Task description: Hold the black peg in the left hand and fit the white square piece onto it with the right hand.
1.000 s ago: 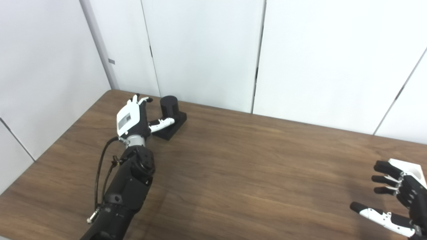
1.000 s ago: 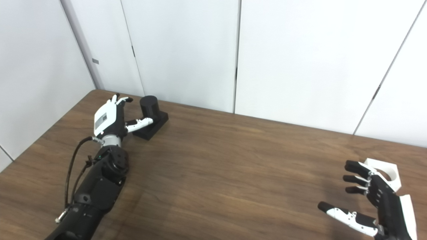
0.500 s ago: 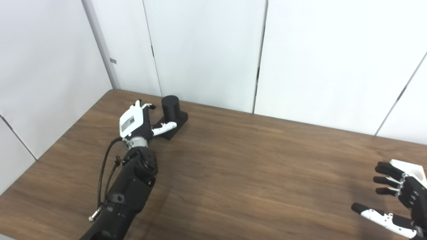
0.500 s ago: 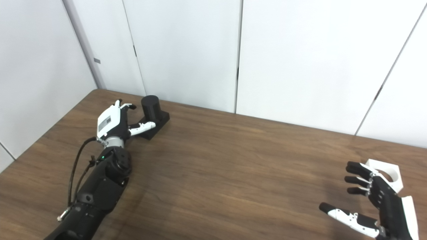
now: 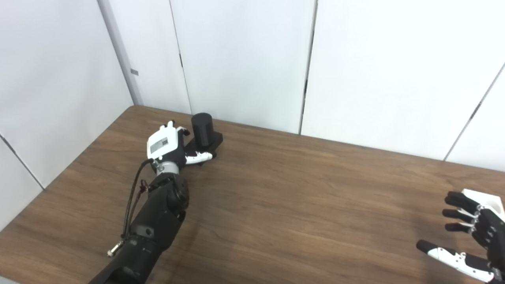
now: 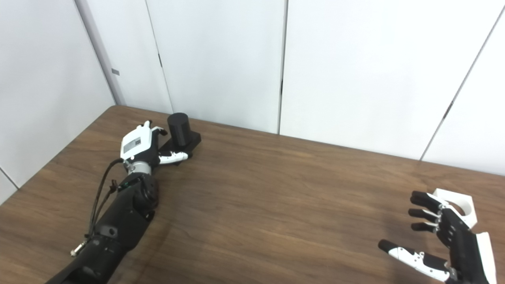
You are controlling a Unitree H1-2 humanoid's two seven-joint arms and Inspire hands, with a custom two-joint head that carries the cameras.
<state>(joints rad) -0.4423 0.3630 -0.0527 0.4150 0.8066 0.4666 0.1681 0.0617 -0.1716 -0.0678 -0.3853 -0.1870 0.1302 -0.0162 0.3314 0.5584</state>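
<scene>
L hand (image 5: 167, 148) at black peg (image 5: 202, 125), R hand (image 6: 446, 236) partly open

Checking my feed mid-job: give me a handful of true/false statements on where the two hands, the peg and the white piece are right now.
1. The left hand is at the black peg by the table's far left corner. True.
2. The peg lies toppled on its side. False: it stands upright on its base.
3. The right hand grips the white square piece. False: it is partly open beside it, fingers curled.
4. The white piece sits on the peg. False: they are far apart on the table.
</scene>
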